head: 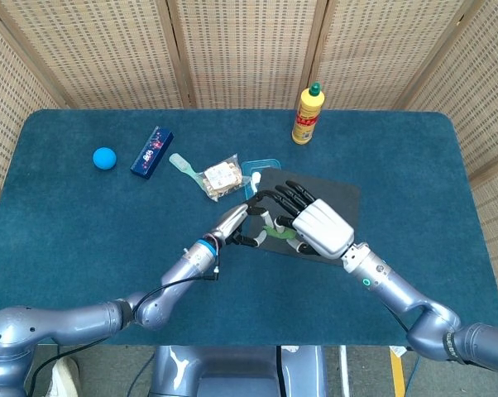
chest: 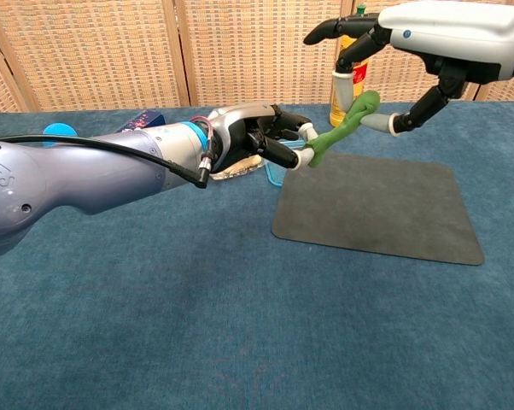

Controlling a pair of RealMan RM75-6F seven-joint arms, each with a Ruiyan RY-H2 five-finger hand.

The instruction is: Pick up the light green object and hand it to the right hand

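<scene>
The light green object (chest: 342, 128) is a slim curved piece held in the air above the dark mat (chest: 385, 209). My left hand (chest: 259, 141) pinches its lower end between fingertips. My right hand (chest: 428, 38) hovers over its upper end with fingers partly closed; one fingertip lies right beside that end, and contact cannot be told. In the head view the green object (head: 275, 232) shows between my left hand (head: 237, 222) and my right hand (head: 317, 225), which covers part of it.
A yellow bottle (head: 308, 114) stands at the back behind the dark mat (head: 340, 197). A snack packet (head: 222, 177), a light blue lid (head: 261, 168), a pale green scoop (head: 181, 164), a blue box (head: 152, 151) and a blue ball (head: 104, 157) lie to the left.
</scene>
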